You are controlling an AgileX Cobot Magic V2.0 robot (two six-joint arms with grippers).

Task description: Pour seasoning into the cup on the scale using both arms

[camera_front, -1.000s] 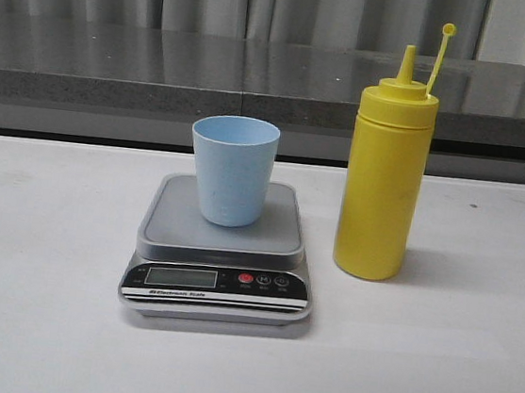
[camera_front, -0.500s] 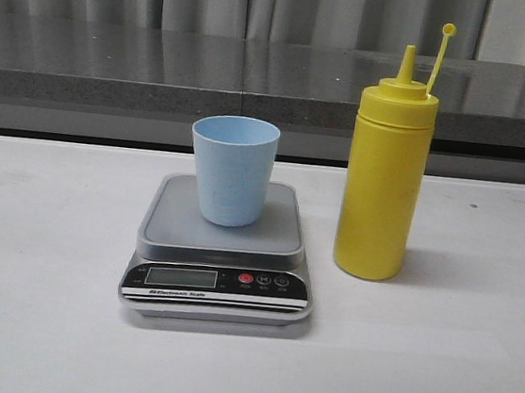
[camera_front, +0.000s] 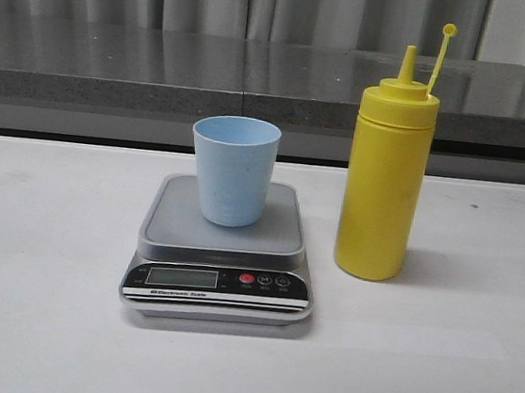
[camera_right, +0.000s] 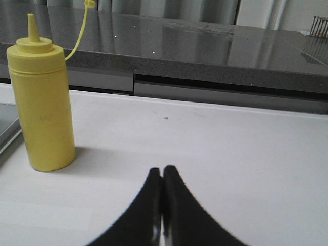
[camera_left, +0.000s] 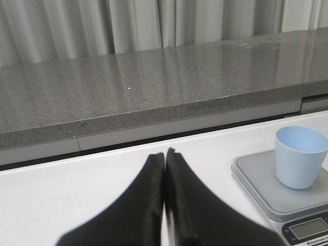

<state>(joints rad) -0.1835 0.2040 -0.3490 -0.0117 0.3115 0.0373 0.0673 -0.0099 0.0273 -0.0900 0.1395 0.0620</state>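
Both hands closed, seasoning [camera_right: 45, 107] apart from right hand [camera_right: 163, 179]

The scale [camera_front: 219, 266] carries the only lettering in view: a white line of print on its black front panel, under the LCD display [camera_front: 180, 277], which appears to read "Electronic Scale". The display itself shows no digits that can be made out. The small markings on and under the red button [camera_front: 246, 278] and the two round buttons beside it are too small to read.
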